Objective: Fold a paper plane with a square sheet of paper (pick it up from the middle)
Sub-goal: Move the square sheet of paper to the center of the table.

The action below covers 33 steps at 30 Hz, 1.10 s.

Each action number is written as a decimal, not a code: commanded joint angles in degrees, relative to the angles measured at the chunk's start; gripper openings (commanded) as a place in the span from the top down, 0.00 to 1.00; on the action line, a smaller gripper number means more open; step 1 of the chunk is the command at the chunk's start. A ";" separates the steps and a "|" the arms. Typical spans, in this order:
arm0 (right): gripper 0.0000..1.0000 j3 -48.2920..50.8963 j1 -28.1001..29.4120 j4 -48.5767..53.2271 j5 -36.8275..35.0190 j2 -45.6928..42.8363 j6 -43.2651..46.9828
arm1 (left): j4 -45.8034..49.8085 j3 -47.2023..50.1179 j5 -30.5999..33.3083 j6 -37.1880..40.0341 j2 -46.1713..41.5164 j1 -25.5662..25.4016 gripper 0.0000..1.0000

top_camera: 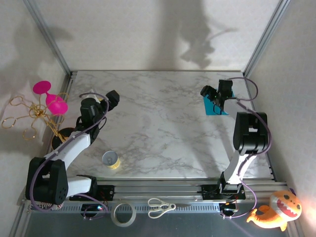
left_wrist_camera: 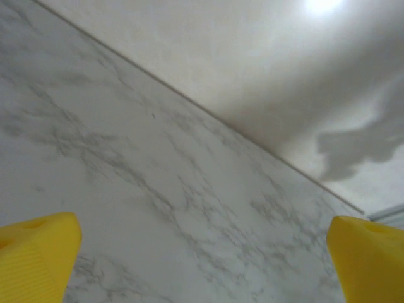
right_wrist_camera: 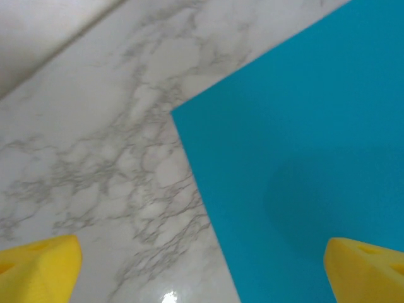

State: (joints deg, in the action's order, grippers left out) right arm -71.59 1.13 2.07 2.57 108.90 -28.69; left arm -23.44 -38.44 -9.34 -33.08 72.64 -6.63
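Both our fingers are gaping wide, holding nothing. Right gripper (right_wrist_camera: 202, 271) is hovering over the flat teal paper (right_wrist_camera: 303, 158) on the worktop (top_camera: 158, 123); thin, floppy, we judge, best pinched mid-sheet.

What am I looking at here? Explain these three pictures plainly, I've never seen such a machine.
Two robot arms are bolted at the near edge of a marble table. The overhead picture shows both from above. The other two come from cameras on each wrist; the yellow shapes at their bottom corners are that arm's own fingers. The left end effector and the right end effector both stand open and hold nothing. Under the right one lies the square sheet of paper, teal-blue, flat and unfolded. A small white and yellow can sits near the left arm.
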 commanded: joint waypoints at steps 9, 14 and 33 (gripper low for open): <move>0.01 -13.12 -1.62 12.45 -4.37 12.41 -0.83 | 4.46 -4.76 -4.01 -1.81 5.12 -2.91 0.01; 0.01 -14.65 -1.44 15.94 -4.33 14.40 0.03 | 6.47 -6.03 -2.21 -2.46 7.07 -3.64 0.01; 0.01 -0.06 12.63 15.76 2.63 5.40 -18.15 | 7.10 -6.66 -0.33 -4.05 10.28 -3.84 0.01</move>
State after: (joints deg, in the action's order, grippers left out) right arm -76.90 8.01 14.00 0.16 115.94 -36.58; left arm -17.26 -43.62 -11.18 -36.23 82.48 -10.04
